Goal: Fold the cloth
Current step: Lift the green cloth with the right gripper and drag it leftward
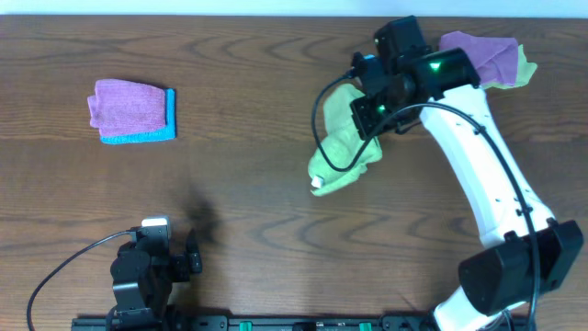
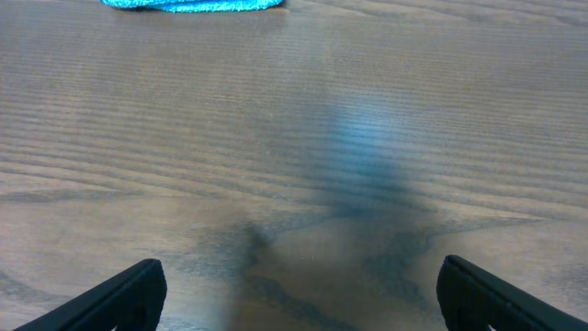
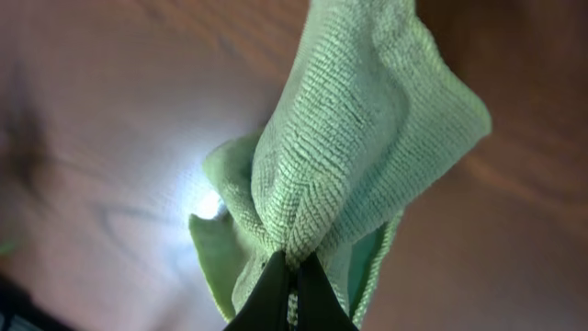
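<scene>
My right gripper (image 1: pixel 371 118) is shut on a light green cloth (image 1: pixel 342 147) and holds it bunched and hanging above the table, right of centre. In the right wrist view the green cloth (image 3: pixel 358 156) drapes from the pinched fingertips (image 3: pixel 292 268). My left gripper (image 1: pixel 158 241) rests near the front left edge; in the left wrist view its fingers (image 2: pixel 299 290) are wide apart and empty over bare wood.
A folded stack of a purple cloth (image 1: pixel 129 103) on a blue cloth (image 1: pixel 147 136) lies at the far left; the blue edge shows in the left wrist view (image 2: pixel 193 5). A loose pile of purple and green cloths (image 1: pixel 491 57) lies at the back right.
</scene>
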You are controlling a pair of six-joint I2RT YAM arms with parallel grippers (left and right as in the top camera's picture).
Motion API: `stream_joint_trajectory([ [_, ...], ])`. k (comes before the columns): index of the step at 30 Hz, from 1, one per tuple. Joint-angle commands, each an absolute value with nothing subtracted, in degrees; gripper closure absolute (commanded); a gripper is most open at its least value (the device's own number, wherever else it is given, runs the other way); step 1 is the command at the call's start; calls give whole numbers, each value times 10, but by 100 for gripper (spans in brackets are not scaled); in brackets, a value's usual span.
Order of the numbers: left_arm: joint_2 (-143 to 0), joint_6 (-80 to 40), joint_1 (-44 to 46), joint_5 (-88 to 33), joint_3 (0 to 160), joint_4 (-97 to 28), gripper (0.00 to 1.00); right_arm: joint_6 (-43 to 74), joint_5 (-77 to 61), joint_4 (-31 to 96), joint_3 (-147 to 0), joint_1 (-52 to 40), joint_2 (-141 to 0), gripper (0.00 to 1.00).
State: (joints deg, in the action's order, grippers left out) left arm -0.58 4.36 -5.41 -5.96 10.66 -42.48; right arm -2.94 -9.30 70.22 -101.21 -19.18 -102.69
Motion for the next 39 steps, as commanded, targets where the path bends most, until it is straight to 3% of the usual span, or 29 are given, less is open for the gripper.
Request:
stream_joint_trajectory([
  [1,-3,48,-51,-56,95,-430,5,-39,-63,672,-1013,-202,-1039,99],
  [14,-3,47,-51,-56,95,-430,5,-31,-62,413,-1013,-203,-1214,98],
  [16,-3,47,-51,-56,95,-430,5,-26,-62,384,-1013,-203,-1227,88],
  [17,-3,48,-51,-56,95,-430,5,-22,-62,370,-1013,-204,-1229,77],
  [19,-3,48,-51,-56,95,-430,5,-20,-62,346,-1013,-205,-1229,44],
  [22,-3,47,-51,-56,95,-430,5,-15,-62,334,-1018,-207,-1225,15],
  [25,-3,48,-51,-56,95,-430,4,-6,-62,357,-1026,-207,-1216,1],
  [39,-3,48,-51,-56,95,-430,5,122,-103,601,-1026,-139,-1130,1],
])
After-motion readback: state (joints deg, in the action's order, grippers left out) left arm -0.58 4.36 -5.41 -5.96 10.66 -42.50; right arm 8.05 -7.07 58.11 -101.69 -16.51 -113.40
